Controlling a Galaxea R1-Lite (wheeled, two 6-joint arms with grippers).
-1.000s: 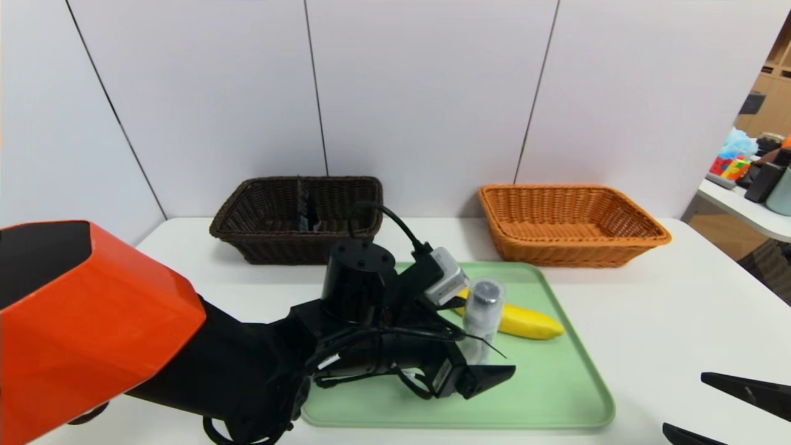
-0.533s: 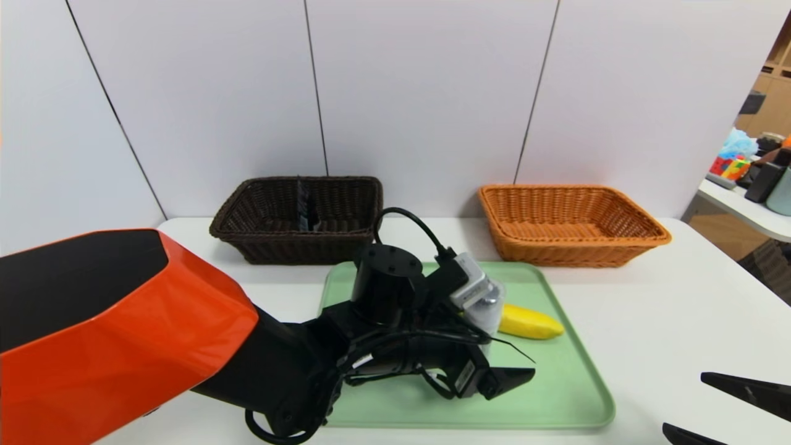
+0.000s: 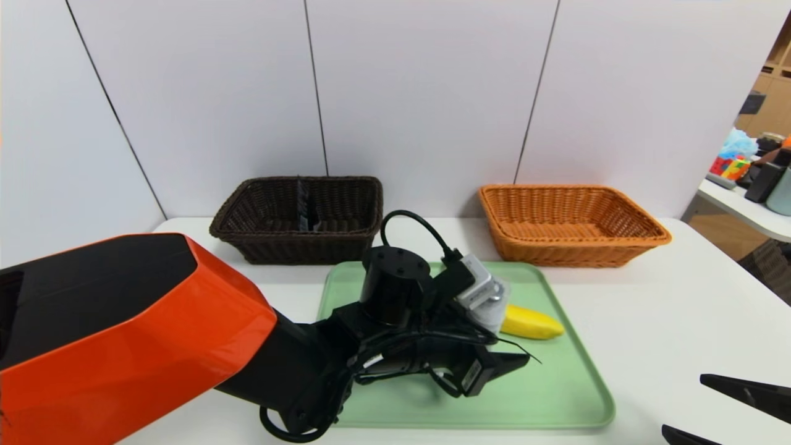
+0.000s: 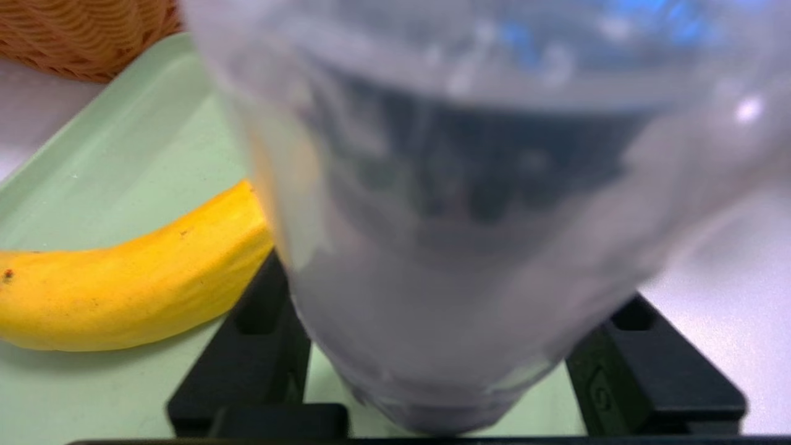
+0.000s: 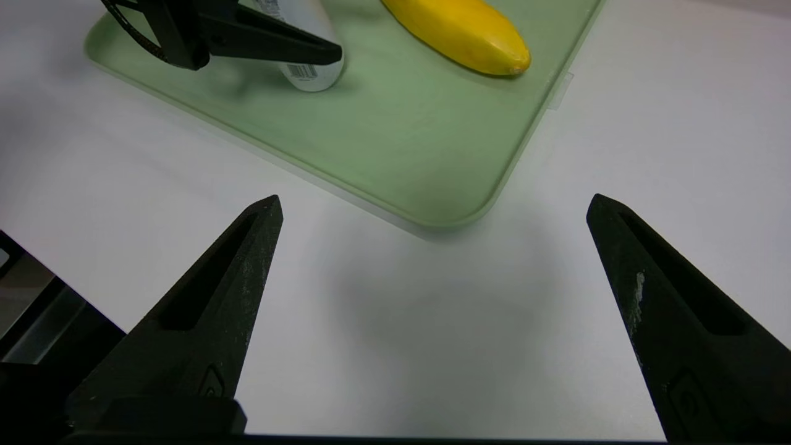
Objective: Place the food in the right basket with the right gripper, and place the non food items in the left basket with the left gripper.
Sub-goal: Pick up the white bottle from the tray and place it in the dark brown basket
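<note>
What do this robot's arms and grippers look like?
The left arm has a glossy orange-red shell with a black panel, then black sections with loose black cables and a silver-grey box near the wrist. The left gripper has black, tapering fingers. The right gripper has long black wedge-shaped fingers with recessed slots and pale scuffs.

Pretty bright, even light over the white table (image 3: 667, 321) in the head view, with just soft shadows beside the baskets. Left wrist cam is rougher: the clear container (image 4: 457, 247) right between that gripper's fingers is blurry up close, with a small hot glare spot and bluish reflections, while the banana (image 4: 136, 278) beside them looks crisp. Right wrist cam's sharper, with a faint, fuzzy shadow between its fingertips (image 5: 602, 213).
</note>
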